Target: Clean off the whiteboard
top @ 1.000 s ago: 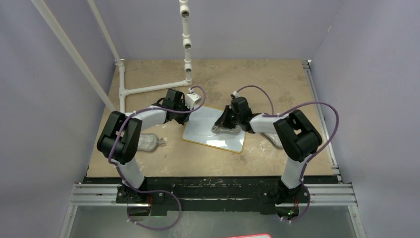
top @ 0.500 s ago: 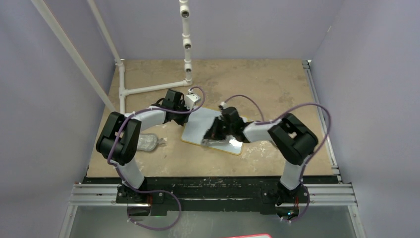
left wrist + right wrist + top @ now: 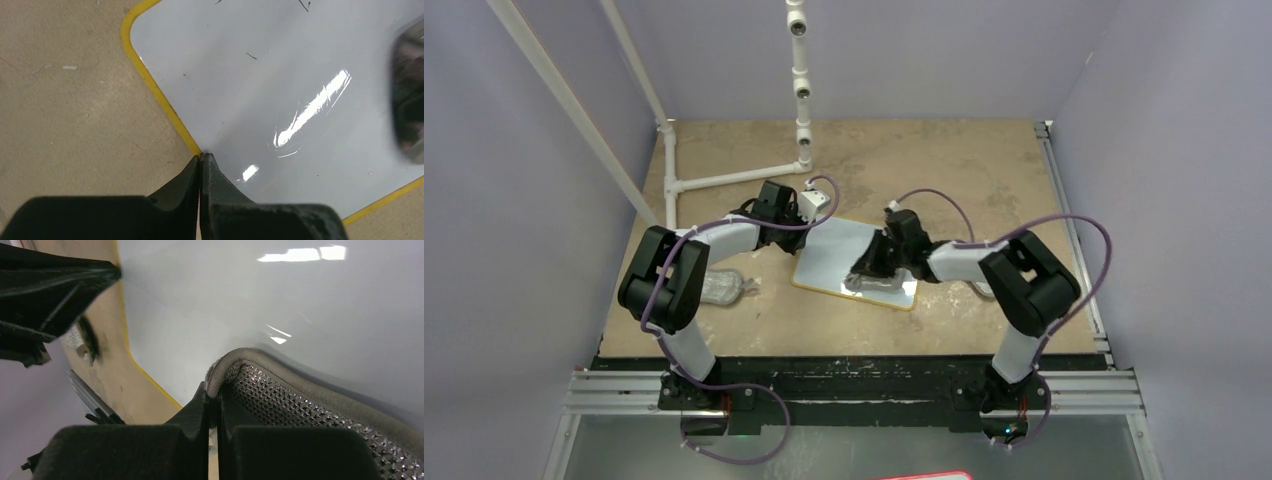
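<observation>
- Right gripper, clamped on grey mesh-backed cloth pad, has slid nearer across flat white yellow-rimmed whiteboard beneath it.
- Left gripper closed, empty, tips touching whiteboard rim.

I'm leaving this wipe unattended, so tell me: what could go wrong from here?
The left gripper presses the whiteboard only with its shut tips at the yellow rim, so a hard stroke might pivot the board. The right gripper pinches the grey pad just at its edge; drag could pull it free. Small dark flecks away from the pad might get missed.
</observation>
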Available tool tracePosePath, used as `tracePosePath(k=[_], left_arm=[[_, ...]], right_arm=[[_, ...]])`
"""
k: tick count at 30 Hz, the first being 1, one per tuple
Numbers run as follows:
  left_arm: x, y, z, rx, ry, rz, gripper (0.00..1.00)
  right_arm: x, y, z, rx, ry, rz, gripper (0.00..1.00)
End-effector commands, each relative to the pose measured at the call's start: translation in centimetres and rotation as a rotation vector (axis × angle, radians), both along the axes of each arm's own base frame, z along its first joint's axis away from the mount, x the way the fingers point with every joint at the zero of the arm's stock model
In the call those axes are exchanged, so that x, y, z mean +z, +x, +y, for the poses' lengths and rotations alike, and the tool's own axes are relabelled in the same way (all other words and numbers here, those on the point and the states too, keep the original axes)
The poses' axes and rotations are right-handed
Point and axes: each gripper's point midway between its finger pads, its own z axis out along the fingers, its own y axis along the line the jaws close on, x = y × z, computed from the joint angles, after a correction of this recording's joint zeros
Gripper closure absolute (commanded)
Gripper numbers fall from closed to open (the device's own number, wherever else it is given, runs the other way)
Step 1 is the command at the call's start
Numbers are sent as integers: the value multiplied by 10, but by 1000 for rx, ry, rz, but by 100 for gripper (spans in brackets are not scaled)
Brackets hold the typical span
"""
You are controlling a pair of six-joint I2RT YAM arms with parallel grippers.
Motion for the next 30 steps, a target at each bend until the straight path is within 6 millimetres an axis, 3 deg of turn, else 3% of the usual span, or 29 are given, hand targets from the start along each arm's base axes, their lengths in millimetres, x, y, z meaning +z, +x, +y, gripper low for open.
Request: tracePosePath(k=[1,4,5,8,12,17,20,22,25,28,30], left_arm=[[-40,-48,26,27,113,204,100],[-41,-47,27,29,119,202,100],[-41,-47,27,29,121,201,100],[-40,-45,28,28,125,194,100],[-40,-46,29,25,131,191,100],[-40,-46,30,24,132,186,100],[-41,-47,29,26,127,193,100],[-42,-48,29,23,126,198,100],[-42,-48,28,23,121,201,100],[-41,-47,27,23,122,201,100],[-40,-47,28,23,125,199,100]], right_arm=[[-39,-8,41,87,-132,73,100],[-29,-4,43,88,-137,80,100],[-26,-1,32,66,-154,68,100],[-31,-3,-30,-17,-218,88,100],[-31,-20,-101,-104,-298,103,100],[-42,-51,-127,-90,-370,142,100],[-45,-63,-119,-65,-332,161,100],[-43,-62,-103,-37,-287,145,100],[-38,-53,-64,28,-221,118,100],[-29,-30,-14,94,-176,71,100],[-29,-15,8,110,-168,50,100]])
